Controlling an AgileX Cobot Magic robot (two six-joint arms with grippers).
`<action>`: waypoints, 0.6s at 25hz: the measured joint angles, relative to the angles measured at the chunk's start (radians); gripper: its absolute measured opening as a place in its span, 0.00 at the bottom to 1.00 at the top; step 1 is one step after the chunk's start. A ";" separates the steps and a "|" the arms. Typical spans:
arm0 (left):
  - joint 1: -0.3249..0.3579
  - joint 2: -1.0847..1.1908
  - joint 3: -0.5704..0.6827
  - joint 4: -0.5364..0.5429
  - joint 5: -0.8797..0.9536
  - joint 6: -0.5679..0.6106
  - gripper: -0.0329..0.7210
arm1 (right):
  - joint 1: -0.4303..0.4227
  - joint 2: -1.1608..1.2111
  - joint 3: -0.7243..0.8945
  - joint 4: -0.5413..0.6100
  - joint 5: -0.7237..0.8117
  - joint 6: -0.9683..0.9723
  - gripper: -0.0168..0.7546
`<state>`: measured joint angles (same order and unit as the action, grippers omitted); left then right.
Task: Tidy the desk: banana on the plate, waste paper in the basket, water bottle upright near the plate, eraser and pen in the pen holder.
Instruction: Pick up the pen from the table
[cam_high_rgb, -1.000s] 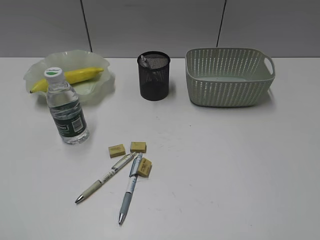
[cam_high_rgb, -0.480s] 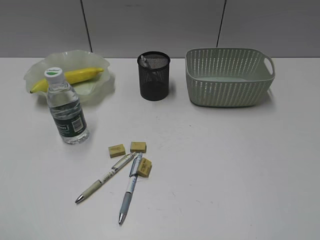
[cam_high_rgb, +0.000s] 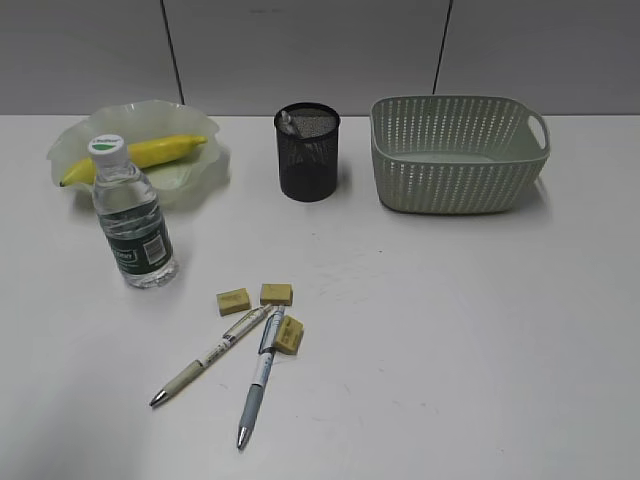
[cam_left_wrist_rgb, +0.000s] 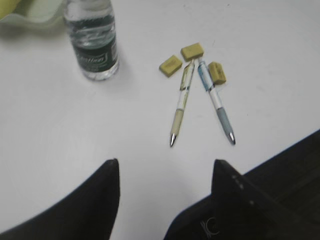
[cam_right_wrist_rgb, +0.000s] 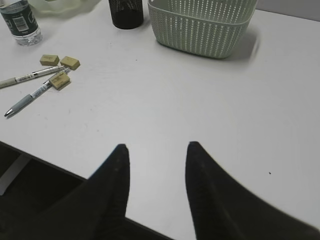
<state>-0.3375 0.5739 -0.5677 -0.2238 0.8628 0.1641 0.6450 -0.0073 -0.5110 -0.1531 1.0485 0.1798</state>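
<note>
The banana (cam_high_rgb: 135, 155) lies on the ruffled green plate (cam_high_rgb: 205, 165) at the back left. In front of the plate the water bottle (cam_high_rgb: 132, 215) stands upright. Three tan erasers (cam_high_rgb: 276, 293) and two pens (cam_high_rgb: 258, 377) lie on the white desk (cam_high_rgb: 450, 330) at front centre. The black mesh pen holder (cam_high_rgb: 307, 152) stands mid-back with something pale inside. The basket (cam_high_rgb: 455, 152) sits at the back right; no waste paper shows. My left gripper (cam_left_wrist_rgb: 165, 162) is open over bare desk, short of the pens (cam_left_wrist_rgb: 181, 102). Empty and open, my right gripper (cam_right_wrist_rgb: 156, 146) hangs over the desk's near edge.
A grey wall runs behind the desk. In the right wrist view the desk's front edge (cam_right_wrist_rgb: 55, 162) runs under the gripper, with dark floor below. Neither arm shows in the exterior view.
</note>
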 joint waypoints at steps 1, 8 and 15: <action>0.000 0.056 0.000 -0.039 -0.045 0.030 0.62 | 0.000 0.000 0.000 -0.001 0.000 0.001 0.42; -0.021 0.487 -0.036 -0.168 -0.225 0.228 0.62 | -0.003 0.000 0.000 -0.005 -0.001 0.001 0.42; -0.115 0.826 -0.130 -0.130 -0.321 0.287 0.62 | -0.003 0.000 0.000 -0.005 -0.001 0.001 0.42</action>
<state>-0.4522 1.3998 -0.6974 -0.3533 0.5422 0.4511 0.6420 -0.0073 -0.5110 -0.1582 1.0475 0.1808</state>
